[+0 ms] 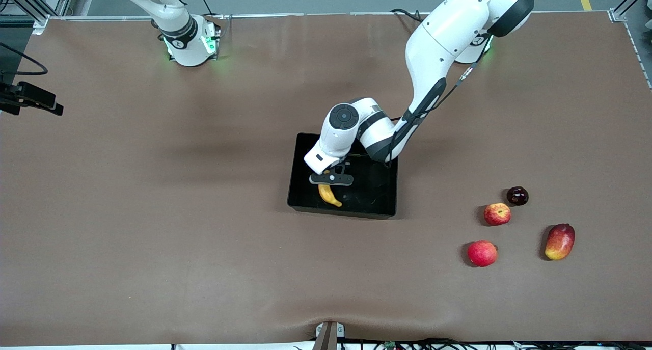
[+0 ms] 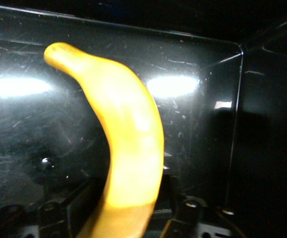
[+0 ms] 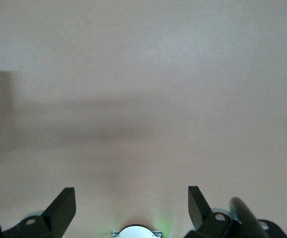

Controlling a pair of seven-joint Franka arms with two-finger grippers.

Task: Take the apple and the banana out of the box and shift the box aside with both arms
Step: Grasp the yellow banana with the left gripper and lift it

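The left end effector [image 1: 331, 183] is down inside the black box [image 1: 379, 207], at the end of it toward the right arm, with the banana [image 1: 329, 195] between its fingers. The left wrist view shows the fruit rising from between the finger bases against the glossy box floor, but whether the fingers are clenched on it or merely beside it I cannot tell. The banana's free end reaches toward the box wall nearest the front camera.

The right end effector [image 3: 132, 206] hangs released over bare brown worktop [image 1: 153, 212]; that arm waits.

Toward the left arm's end of the worktop, well apart from the box, lie the streaked apple [image 1: 497, 214], a dark round fruit [image 1: 517, 195] just beside it, an evenly red apple [image 1: 482, 253] nearer the front camera, and a mango [image 1: 560, 241].
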